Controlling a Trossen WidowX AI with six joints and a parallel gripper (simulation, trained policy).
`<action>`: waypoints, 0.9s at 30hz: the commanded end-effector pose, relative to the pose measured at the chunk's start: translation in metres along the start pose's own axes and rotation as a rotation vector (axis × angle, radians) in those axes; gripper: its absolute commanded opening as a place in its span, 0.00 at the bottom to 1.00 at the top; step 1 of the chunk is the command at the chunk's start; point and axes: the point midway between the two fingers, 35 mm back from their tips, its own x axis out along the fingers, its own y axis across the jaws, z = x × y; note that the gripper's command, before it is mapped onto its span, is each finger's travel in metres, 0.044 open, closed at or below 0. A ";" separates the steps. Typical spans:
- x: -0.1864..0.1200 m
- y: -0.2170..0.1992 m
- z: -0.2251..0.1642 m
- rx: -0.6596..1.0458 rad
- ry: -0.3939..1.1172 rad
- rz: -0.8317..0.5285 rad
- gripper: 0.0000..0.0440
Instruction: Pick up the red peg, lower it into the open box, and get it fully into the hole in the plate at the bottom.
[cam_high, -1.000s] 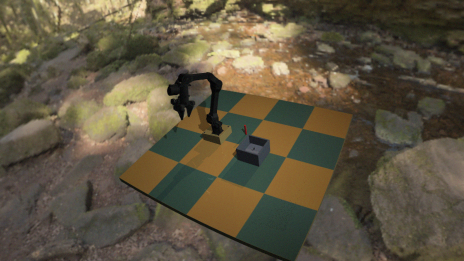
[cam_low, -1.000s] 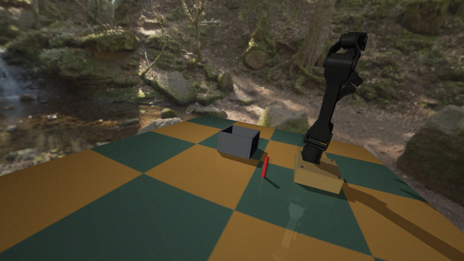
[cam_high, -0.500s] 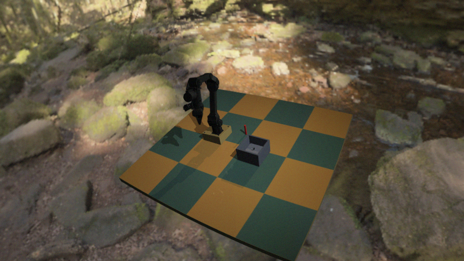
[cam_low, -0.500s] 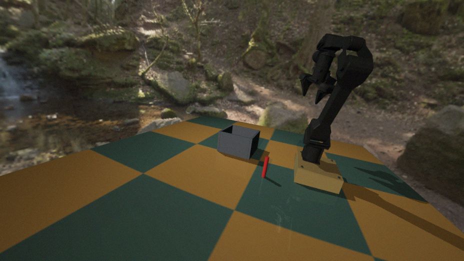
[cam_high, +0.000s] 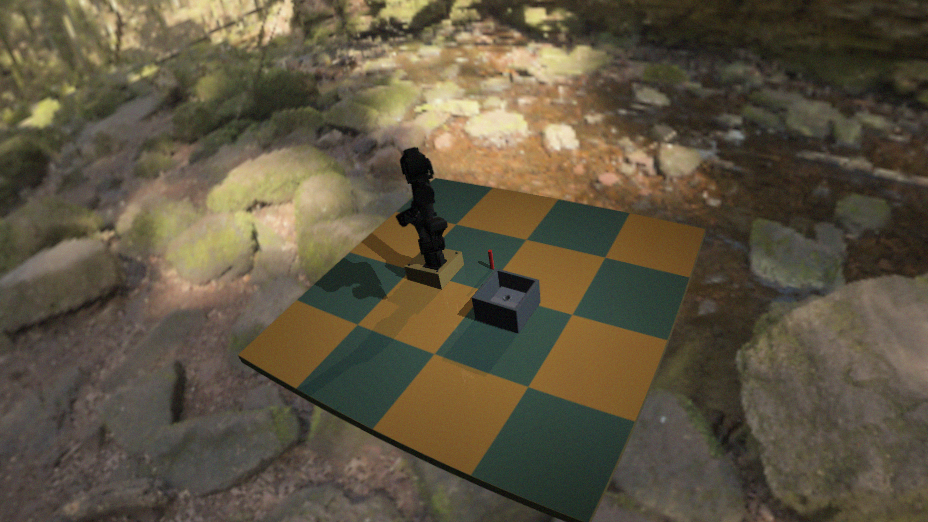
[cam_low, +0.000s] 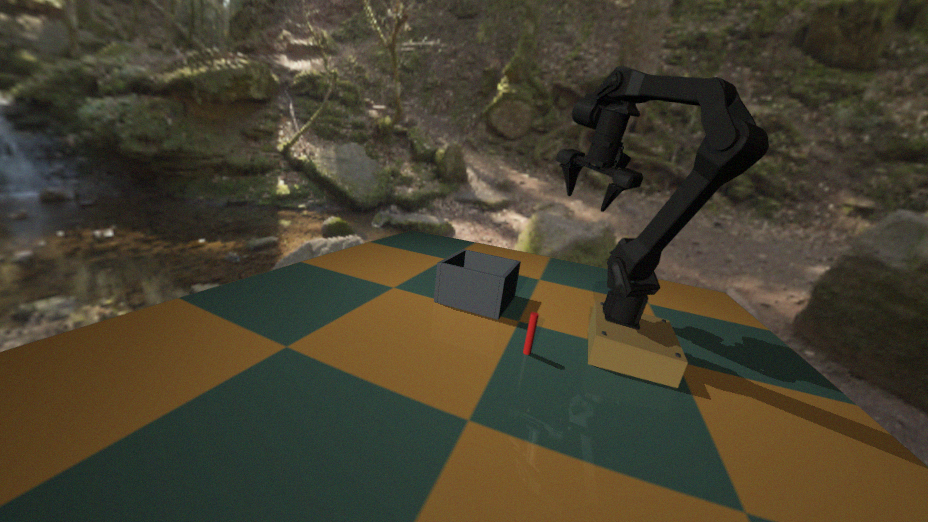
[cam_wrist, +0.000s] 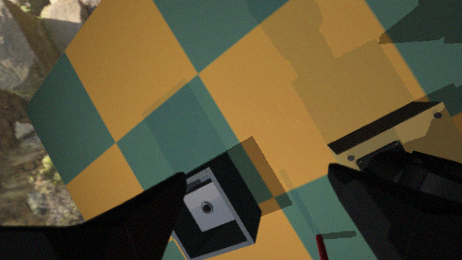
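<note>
Gripper (cam_high: 425, 225) (cam_low: 587, 201) (cam_wrist: 255, 174) hung high, fingers spread nearly full, nothing held. Red peg (cam_high: 491, 259) (cam_low: 530, 333) (cam_wrist: 321, 248) stood upright, box (cam_high: 496, 316) (cam_low: 468, 290) (cam_wrist: 245, 195) near its ten o'clock, arm's base (cam_high: 423, 275) (cam_low: 635, 368) (cam_wrist: 420, 125) at three, exterior view. Peg looked light, stiff, perhaps slick; upper shaft seemed the best hold, six o'clock side roomy, box walls needing clearance.
</note>
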 end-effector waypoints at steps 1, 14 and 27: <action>0.003 0.004 -0.020 -0.089 -0.002 0.008 1.00; 0.016 0.006 -0.096 -0.411 0.019 0.031 1.00; 0.041 -0.022 -0.166 -0.671 0.028 0.000 1.00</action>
